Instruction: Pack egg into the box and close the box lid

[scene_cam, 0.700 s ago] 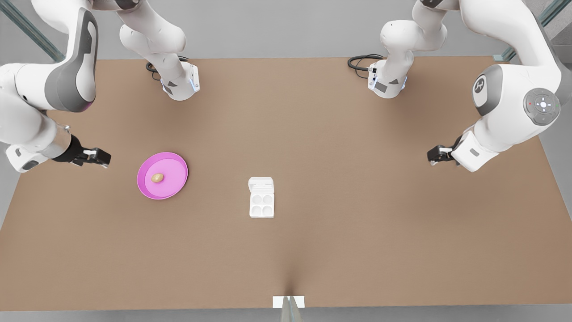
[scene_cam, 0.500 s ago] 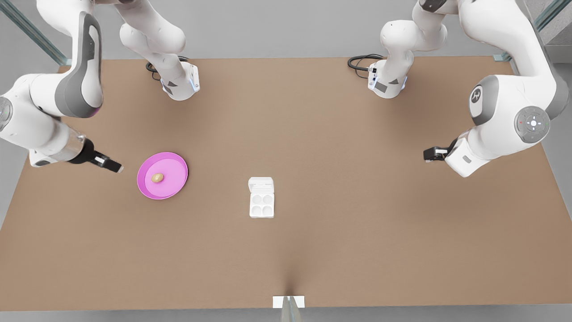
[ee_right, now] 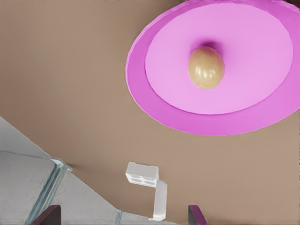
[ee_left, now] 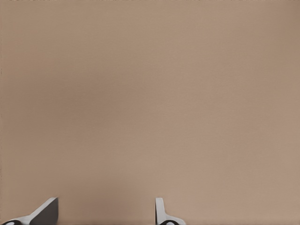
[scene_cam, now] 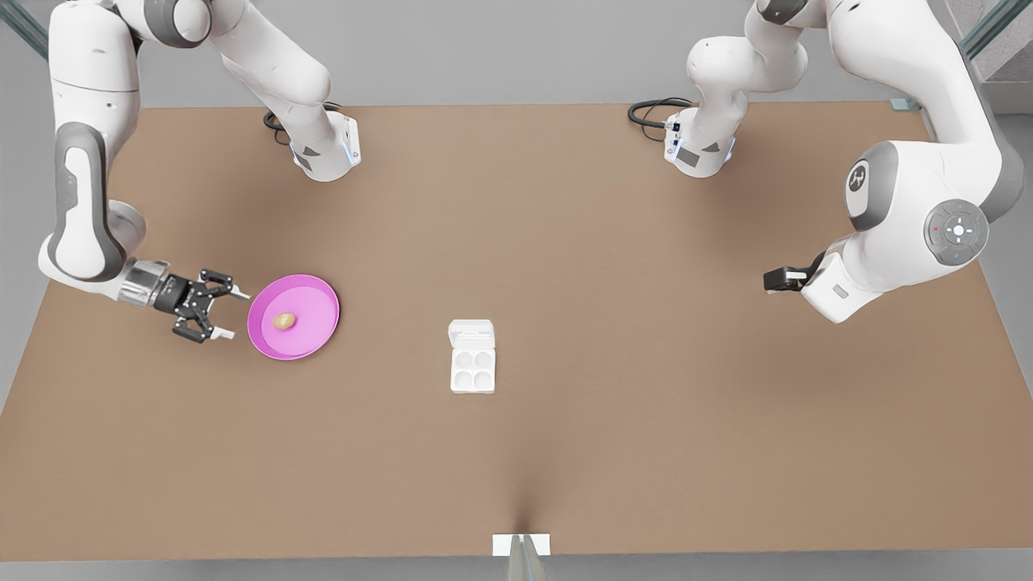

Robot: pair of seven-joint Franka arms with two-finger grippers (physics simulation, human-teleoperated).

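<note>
Right gripper [scene_cam: 222, 313] beside the pink plate [scene_cam: 319, 343], fingers spread wide, holding nothing. Egg [scene_cam: 284, 321] resting on the plate. Box [scene_cam: 472, 369] well apart at mid-table [scene_cam: 613, 403], lid [scene_cam: 471, 331] open. Left gripper [scene_cam: 773, 280] waiting at the front view's right, fingers [ee_left: 161, 212] parted, empty.

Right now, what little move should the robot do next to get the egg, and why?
Probably ease the right pincer forward over the pink plate and down around the egg. It hovers open just beside the plate's rim, the egg lies loose on the plate, and the box sits open with empty cups. The left pincer waits far off.
</note>
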